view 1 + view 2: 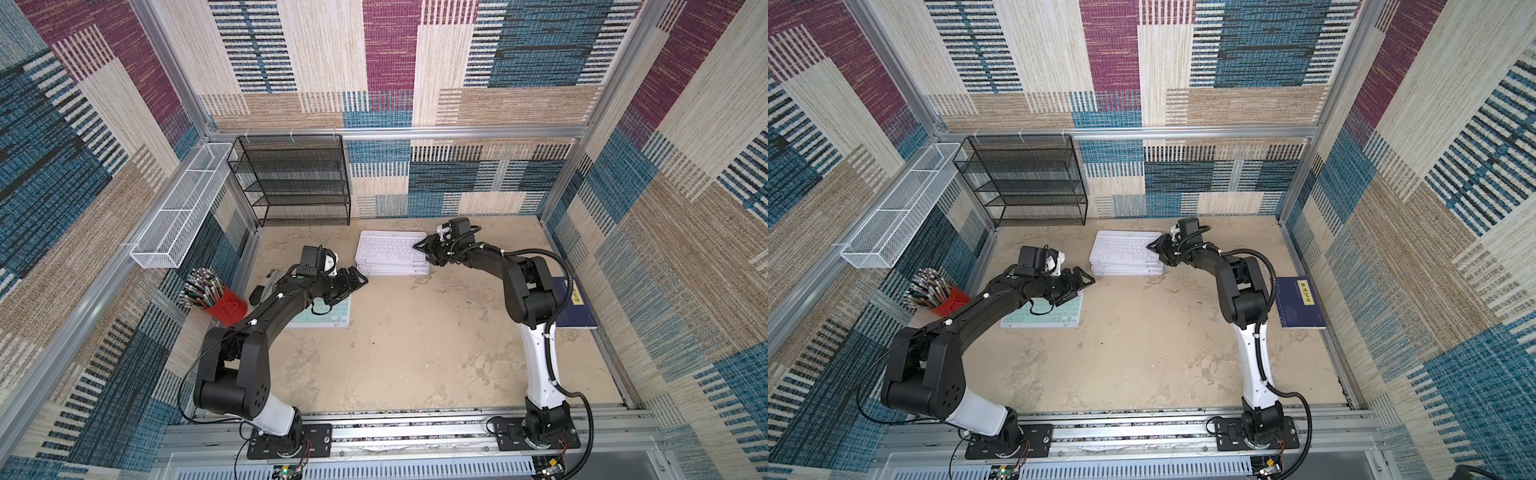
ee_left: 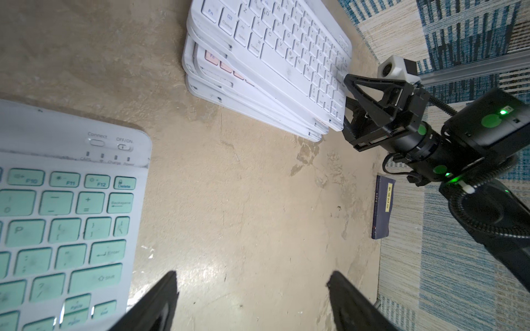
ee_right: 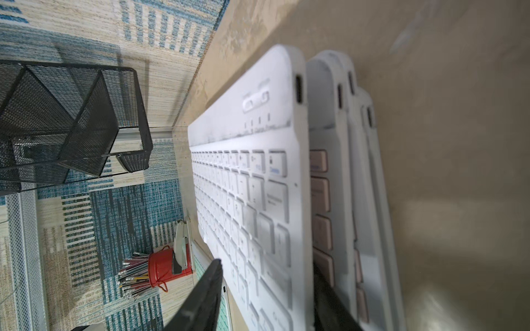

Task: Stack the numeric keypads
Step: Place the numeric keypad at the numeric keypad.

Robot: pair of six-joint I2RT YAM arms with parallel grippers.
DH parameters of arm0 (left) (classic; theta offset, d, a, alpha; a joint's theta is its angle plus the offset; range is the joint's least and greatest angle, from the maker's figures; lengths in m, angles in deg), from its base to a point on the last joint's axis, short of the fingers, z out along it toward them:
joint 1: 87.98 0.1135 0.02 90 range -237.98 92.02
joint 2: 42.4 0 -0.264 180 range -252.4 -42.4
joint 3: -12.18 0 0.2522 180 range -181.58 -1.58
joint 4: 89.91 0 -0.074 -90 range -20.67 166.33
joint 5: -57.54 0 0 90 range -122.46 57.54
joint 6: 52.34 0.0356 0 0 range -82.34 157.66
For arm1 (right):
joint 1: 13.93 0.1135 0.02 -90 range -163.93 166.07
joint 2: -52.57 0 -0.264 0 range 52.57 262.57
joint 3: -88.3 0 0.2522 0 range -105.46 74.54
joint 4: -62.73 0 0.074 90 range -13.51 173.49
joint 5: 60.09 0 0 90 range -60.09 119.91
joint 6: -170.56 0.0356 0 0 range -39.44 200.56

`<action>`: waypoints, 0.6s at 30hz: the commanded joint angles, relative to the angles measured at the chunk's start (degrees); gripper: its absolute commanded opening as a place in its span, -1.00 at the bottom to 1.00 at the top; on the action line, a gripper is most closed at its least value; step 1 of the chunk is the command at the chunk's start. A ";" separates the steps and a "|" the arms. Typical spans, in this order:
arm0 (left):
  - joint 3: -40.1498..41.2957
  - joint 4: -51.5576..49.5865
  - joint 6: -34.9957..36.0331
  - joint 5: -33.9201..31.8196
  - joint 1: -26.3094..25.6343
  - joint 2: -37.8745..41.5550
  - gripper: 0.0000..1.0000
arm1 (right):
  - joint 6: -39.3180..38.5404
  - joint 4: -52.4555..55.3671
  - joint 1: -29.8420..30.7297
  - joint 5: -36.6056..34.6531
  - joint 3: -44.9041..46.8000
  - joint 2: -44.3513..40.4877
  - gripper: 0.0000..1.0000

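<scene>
Beige tabletop (image 1: 415,353), mint keypad (image 2: 57,200) marked Connect, OFF/ON, left claw (image 2: 251,276) spread empty, right claw (image 3: 266,263) released astride white keypad (image 2: 286,37) edge

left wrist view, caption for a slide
Open left gripper beside the mint keypad; right gripper at the keypad stack.

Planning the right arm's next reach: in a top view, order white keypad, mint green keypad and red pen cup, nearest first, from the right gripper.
1. white keypad, atop the stack, at the right gripper.
2. mint green keypad, left of centre.
3. red pen cup, far left edge.
</scene>
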 commanded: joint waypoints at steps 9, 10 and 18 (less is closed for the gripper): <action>-0.04 -3.65 0.43 -4.96 0.04 1.66 0.76 | -3.38 6.04 -1.04 -6.05 1.82 -3.67 0.02; -0.37 -4.65 0.75 -5.96 0.00 1.73 0.78 | -3.58 6.40 -1.29 -6.51 2.42 -4.23 0.03; -3.99 -14.98 3.53 -25.27 1.05 3.80 0.99 | -7.01 6.16 -0.78 -11.71 10.18 -14.37 0.07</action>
